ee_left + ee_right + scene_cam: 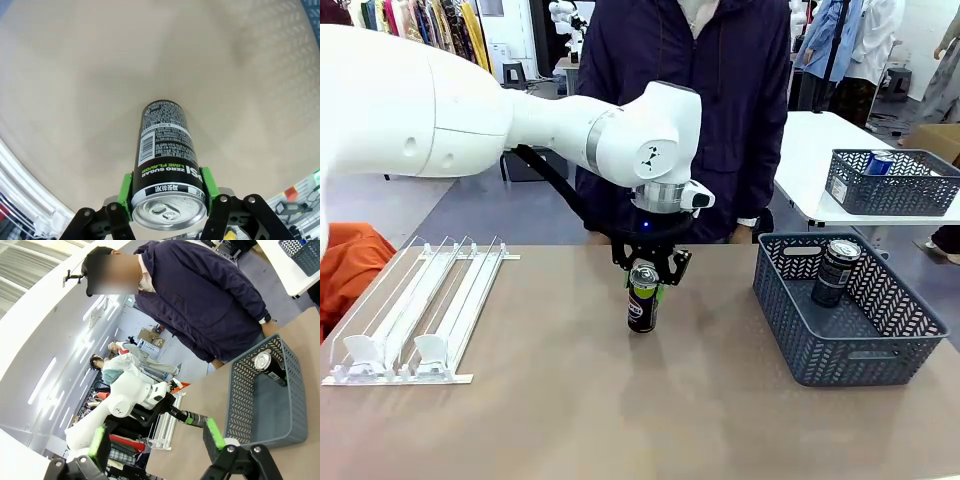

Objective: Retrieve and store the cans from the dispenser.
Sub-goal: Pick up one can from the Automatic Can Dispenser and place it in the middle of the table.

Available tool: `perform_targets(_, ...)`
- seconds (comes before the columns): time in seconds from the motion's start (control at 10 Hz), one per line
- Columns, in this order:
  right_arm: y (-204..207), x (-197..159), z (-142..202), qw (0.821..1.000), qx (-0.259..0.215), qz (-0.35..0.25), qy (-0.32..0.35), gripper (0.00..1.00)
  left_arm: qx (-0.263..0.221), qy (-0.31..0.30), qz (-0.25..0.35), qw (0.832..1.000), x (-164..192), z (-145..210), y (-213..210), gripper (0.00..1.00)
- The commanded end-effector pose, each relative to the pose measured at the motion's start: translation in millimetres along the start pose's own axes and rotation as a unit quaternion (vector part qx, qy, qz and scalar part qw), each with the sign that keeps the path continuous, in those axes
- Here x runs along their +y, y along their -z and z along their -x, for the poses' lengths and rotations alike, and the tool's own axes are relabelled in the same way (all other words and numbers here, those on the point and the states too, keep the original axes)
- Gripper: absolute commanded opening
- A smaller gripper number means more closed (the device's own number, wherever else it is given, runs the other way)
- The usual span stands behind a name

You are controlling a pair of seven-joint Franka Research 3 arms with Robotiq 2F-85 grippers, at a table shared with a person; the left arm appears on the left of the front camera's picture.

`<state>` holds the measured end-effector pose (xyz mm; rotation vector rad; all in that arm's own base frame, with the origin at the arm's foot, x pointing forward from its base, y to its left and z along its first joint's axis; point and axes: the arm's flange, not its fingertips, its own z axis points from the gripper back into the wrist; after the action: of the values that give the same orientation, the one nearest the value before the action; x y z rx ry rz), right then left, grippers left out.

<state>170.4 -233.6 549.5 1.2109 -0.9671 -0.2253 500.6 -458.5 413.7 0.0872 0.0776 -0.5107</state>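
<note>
My left gripper (650,268) is shut on a black can (643,300) with a lime-green rim, held upright by its top at the middle of the table. I cannot tell whether its base touches the tabletop. In the left wrist view the green pads (125,192) press both sides of this can (165,155) just below its silver top. The white dispenser (410,320) lies at the table's left. A second black can (835,272) stands in the grey basket (880,350) at the right. My right gripper (156,440) is open in the air, with nothing between its fingers.
A person in a dark jacket (690,90) stands at the far edge, behind the held can. A second lattice basket (910,195) holding a blue can (878,162) sits on a white table at the back right. Bare tabletop lies between the can and the near basket.
</note>
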Motion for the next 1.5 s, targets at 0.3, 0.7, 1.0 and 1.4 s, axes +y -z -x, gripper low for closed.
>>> perform_targets(0.3, 3.5, 1.5, -3.6, 1.0, -0.01, -0.014, -0.012, 1.0, 0.028, -0.009, 0.028, 0.999, 16.0, -4.4, -16.3, 0.0)
perform_targets(0.7, 3.5, 1.5, -3.6, 1.0, -0.01, -0.014, -0.012, 1.0, 0.019, 0.0, 0.019, 1.0, 14.8, -3.8, -16.8, 1.0)
perform_targets(1.0, 3.5, 1.5, -3.6, 1.0, -0.01, -0.014, -0.012, 1.0, -0.008, -0.013, 0.03, 0.999, 28.2, 8.0, -35.4, 1.0)
perform_targets(1.4, 3.5, 1.5, -3.6, 1.0, -0.01, -0.014, -0.012, 1.0, -0.13, -0.004, 0.13, 0.983, 105.4, 112.5, -125.4, 1.0)
